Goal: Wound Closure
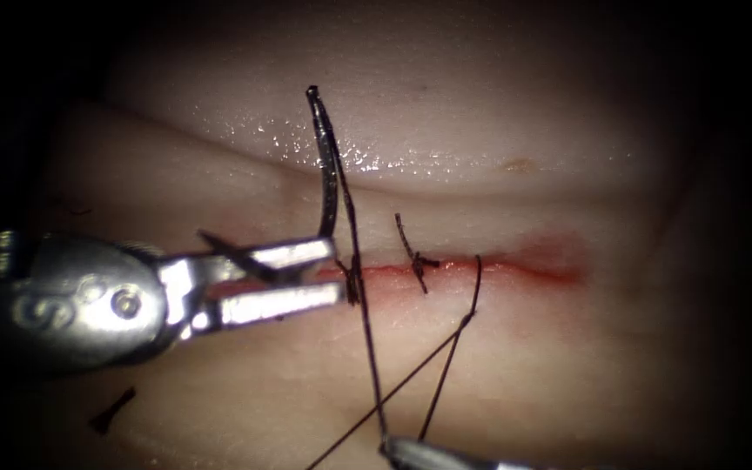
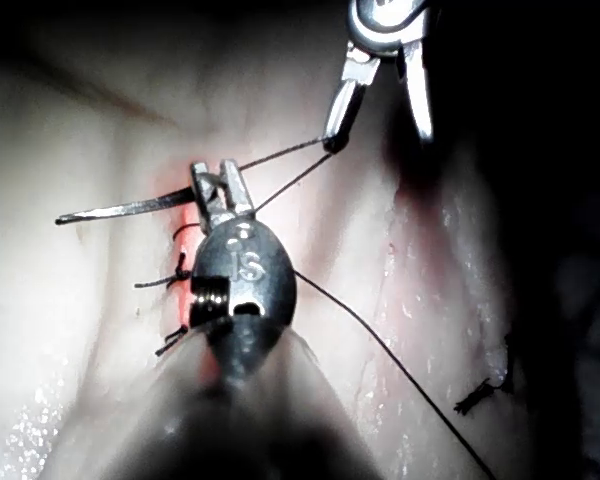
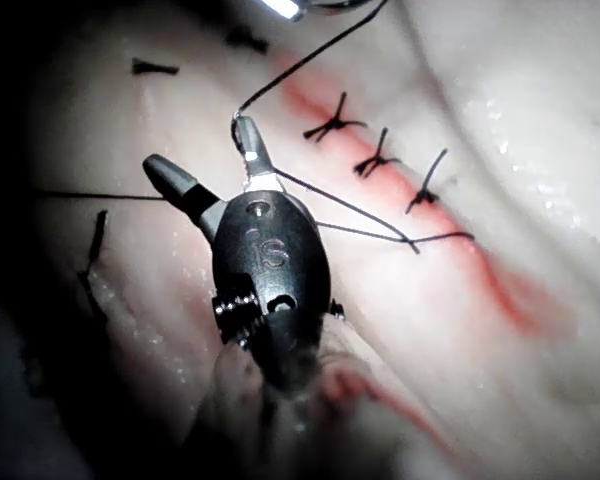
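The pale, glistening slab of pork-belly tissue (image 1: 498,122) carries a thin red horizontal cut (image 1: 498,263), with red fluid (image 1: 559,257) pooled at its right end. The left arm's steel needle driver (image 1: 334,271) reaches in from the left, over the cut's left end. Its jaws stand slightly parted in the endoscope view, and the upper one meets the lower end of the dark curved needle (image 1: 327,174), which rises above the cut, out of the tissue. The right arm's steel tool (image 3: 205,150) has its jaws spread wide; dark thread (image 1: 367,331) runs along one jaw. Dark knotted stitches (image 1: 415,259) cross the cut. A short cut end of thread (image 1: 113,411) lies loose below the left tool.
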You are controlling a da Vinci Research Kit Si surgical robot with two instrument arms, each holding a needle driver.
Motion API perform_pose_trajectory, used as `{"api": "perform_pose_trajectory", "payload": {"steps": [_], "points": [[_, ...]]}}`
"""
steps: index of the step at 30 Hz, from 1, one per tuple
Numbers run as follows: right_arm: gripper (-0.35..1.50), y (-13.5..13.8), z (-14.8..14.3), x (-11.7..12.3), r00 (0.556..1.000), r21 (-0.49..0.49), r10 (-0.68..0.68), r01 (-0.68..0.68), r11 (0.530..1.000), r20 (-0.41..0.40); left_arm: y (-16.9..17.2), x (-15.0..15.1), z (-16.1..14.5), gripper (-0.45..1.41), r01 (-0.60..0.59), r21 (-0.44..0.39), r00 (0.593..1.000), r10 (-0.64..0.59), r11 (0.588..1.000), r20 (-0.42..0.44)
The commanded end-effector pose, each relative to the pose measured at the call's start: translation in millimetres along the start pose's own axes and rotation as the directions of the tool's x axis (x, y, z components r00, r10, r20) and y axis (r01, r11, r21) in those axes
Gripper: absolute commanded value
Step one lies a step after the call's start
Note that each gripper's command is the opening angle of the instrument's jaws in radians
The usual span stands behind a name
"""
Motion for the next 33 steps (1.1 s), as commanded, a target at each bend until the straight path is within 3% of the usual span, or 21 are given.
{"api": "perform_pose_trajectory", "payload": {"steps": [1,5,9,12,15,25,33], "points": [[1.31,1.7,-0.2,-1.1,1.0,-0.017,-0.015,0.015,1.0,-0.012,-0.3,-0.2,0.6,-0.45,0.001,0.017,1.0,0.0,1.0,-0.001],[1.38,4.3,-1.9,-2.3,0.998,-0.1,-0.066,0.067,0.993,0.012,-2.6,0.0,-0.2,-0.45,-0.004,0.106,1.0,0.004,0.994,0.001],[1.4,6.7,-2.9,-3.9,0.995,-0.167,-0.081,0.09,0.982,0.06,-3.4,-0.2,-0.8,-0.45,-0.006,0.139,1.0,0.004,0.99,0.015],[1.42,9.0,-2.3,-6.0,0.989,-0.22,-0.091,0.114,0.969,0.115,-3.2,-0.7,-1.3,-0.45,-0.01,0.156,0.999,0.005,0.988,0.034],[1.4,10.1,-0.8,-8.0,0.969,-0.227,-0.085,0.139,0.964,0.232,-3.2,-0.7,-1.3,-0.45,-0.009,0.163,0.999,0.004,0.987,0.033],[1.25,9.9,5.6,-12.4,0.901,-0.252,-0.064,0.187,0.95,0.428,-2.9,-0.7,-1.3,-0.45,-0.011,0.163,1.0,0.007,0.987,0.028],[1.1,10.2,6.2,-11.9,0.889,-0.255,-0.009,0.141,0.957,0.459,-2.7,-0.7,-1.0,-0.45,-0.013,0.164,1.0,0.009,0.986,0.025]]}}
